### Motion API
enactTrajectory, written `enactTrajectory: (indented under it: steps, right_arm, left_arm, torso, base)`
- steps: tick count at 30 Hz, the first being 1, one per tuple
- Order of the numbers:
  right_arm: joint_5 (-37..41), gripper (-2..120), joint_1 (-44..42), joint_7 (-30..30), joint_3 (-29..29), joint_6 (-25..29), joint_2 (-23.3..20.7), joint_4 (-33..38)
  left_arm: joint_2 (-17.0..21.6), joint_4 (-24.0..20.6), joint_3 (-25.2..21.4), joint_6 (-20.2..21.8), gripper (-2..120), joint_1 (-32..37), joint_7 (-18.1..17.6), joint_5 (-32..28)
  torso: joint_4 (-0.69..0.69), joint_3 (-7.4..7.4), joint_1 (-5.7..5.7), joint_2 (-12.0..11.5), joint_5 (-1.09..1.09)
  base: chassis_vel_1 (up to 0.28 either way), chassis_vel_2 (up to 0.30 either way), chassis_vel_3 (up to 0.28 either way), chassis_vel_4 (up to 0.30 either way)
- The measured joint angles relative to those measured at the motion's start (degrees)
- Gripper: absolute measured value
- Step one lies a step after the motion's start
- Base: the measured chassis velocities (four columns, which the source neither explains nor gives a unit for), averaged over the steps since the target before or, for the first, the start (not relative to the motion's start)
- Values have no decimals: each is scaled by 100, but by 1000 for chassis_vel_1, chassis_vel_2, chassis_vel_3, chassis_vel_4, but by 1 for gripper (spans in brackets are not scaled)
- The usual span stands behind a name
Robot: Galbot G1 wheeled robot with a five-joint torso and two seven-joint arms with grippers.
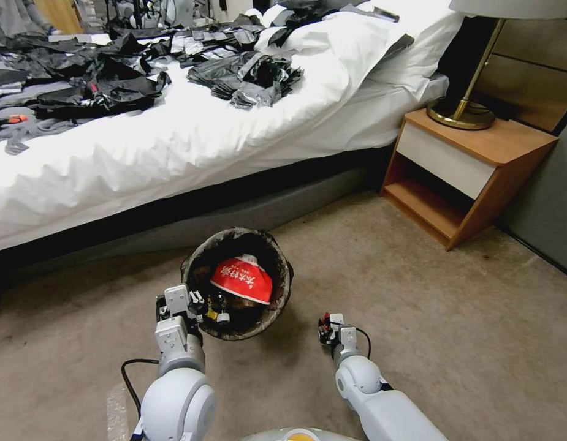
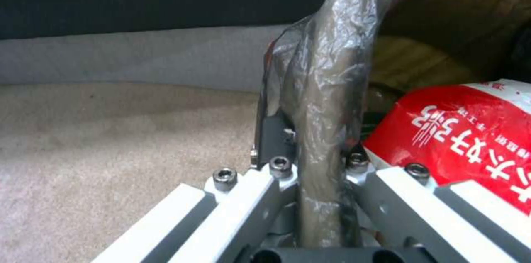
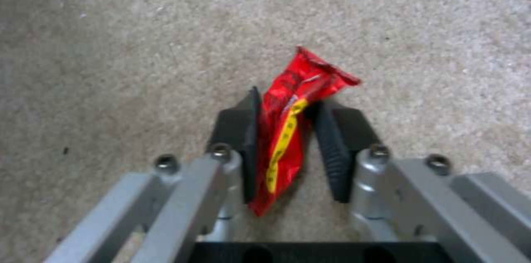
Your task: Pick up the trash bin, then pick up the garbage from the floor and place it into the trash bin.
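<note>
Left gripper (image 1: 205, 304) clamped on near rim of trash bin (image 1: 277, 257), one finger inside, one outside, dark liner bag (image 2: 326, 88) pinched between; bin tilted, mouth toward camera, near bed base, whether clear of carpet cannot tell

Red-and-white snack packet (image 1: 241, 279) already inside bin

Right gripper (image 3: 288, 138) low over carpet beside bin, pads (image 3: 252, 130) nearly closed on small red wrapper with yellow stripe (image 3: 290, 118)

Judgement: wrapper light, crinkly, slick foil, likely to slip – pinch mid-body; bin light, rim stiff, liner slippery – bite deep over rim
</note>
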Motion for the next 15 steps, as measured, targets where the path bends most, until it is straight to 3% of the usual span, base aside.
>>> enactTrajectory:
  steps: [6,15]
  right_arm:
    - [-61,0,21,-89,60,91,18,-135]
    - [-156,0,17,-107,94,190,0,-122]
  left_arm:
    - [-1,-11,-3,-2,0,-4,0,0]
    - [-6,-11,5,-2,0,-34,-1,0]
  torso:
    - [9,0,0,0,8]
    - [8,2,0,-1,11]
  base:
    - [0,0,0,0]
    - [0,0,0,0]
